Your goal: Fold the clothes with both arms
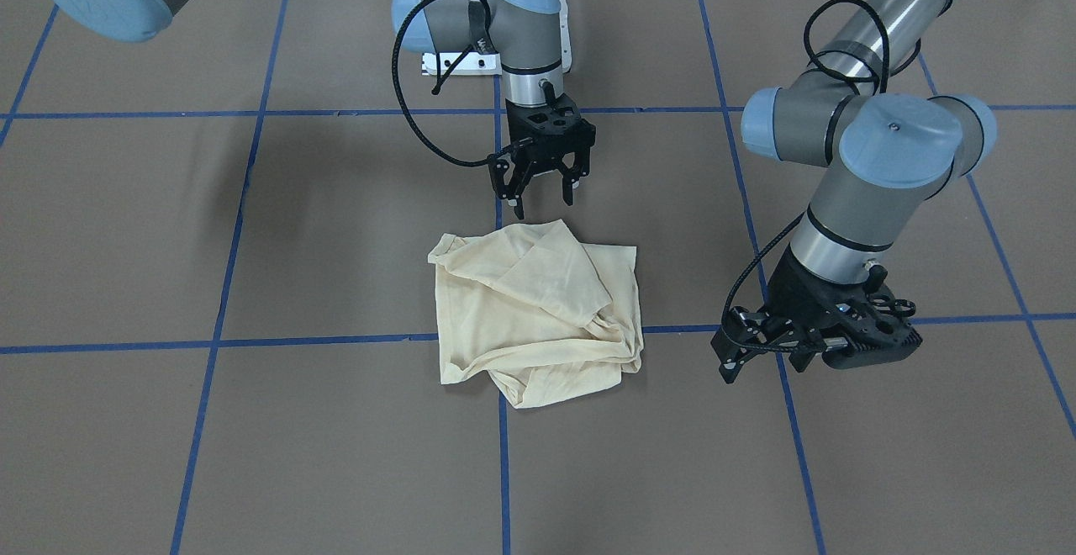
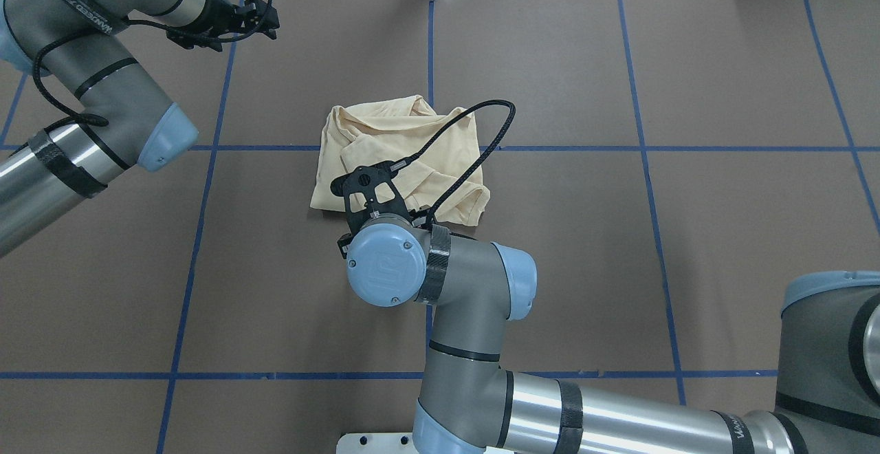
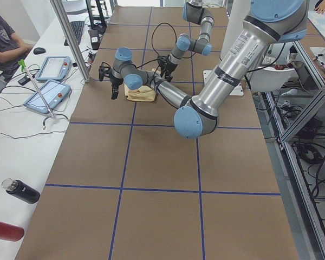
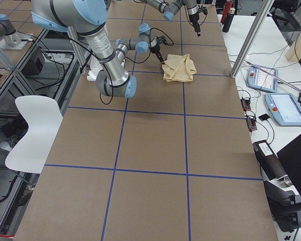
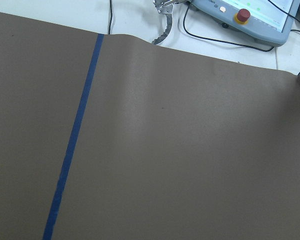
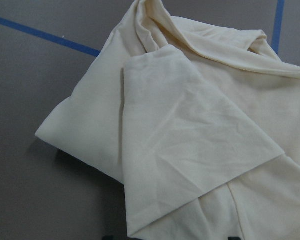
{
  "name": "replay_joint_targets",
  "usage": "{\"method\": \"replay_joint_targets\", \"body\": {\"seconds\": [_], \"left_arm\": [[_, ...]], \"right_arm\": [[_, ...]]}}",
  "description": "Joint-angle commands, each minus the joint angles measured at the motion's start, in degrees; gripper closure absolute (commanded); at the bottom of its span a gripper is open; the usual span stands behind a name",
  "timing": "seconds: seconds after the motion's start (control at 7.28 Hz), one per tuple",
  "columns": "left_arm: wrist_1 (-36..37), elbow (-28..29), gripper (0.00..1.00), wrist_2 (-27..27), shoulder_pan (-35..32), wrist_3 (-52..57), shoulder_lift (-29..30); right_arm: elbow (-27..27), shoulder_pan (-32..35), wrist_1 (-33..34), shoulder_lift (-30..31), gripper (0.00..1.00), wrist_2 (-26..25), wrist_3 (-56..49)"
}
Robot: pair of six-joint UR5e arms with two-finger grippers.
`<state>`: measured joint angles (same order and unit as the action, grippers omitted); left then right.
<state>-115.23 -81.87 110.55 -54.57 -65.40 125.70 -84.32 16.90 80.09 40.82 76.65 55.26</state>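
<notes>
Left pincer (image 1: pixel 740 353): nearest the front camera, it hung at 3 o'clock from the shirt, well apart from it and over bare table; its fingers were spread wide.
Shirt (image 1: pixel 538 303): it lay mid-table as a rumpled square bundle, a sleeve folded across the top, over a crossing of the blue tape lines (image 1: pixel 319 340).
Right pincer (image 1: pixel 542 198): it hung at 12 o'clock from the shirt, just past the shirt's far edge, pointing down with fingers wide and holding nothing.
Table (image 1: pixel 252 454): it had a brown cover.
</notes>
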Motion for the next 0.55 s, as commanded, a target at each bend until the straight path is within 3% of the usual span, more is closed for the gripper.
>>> {"method": "replay_joint_targets", "body": {"seconds": [0.0, 0.41], "left_arm": [[0.00, 0.13, 0.01, 0.02, -0.01, 0.01, -0.01], [0.00, 0.22, 0.01, 0.02, -0.10, 0.01, -0.10]], "right_arm": [[0.38, -0.12, -0.02, -0.22, 0.33, -1.41, -7.17], [0.82, -0.20, -0.19, -0.30, 0.33, -3.16, -7.62]]}}
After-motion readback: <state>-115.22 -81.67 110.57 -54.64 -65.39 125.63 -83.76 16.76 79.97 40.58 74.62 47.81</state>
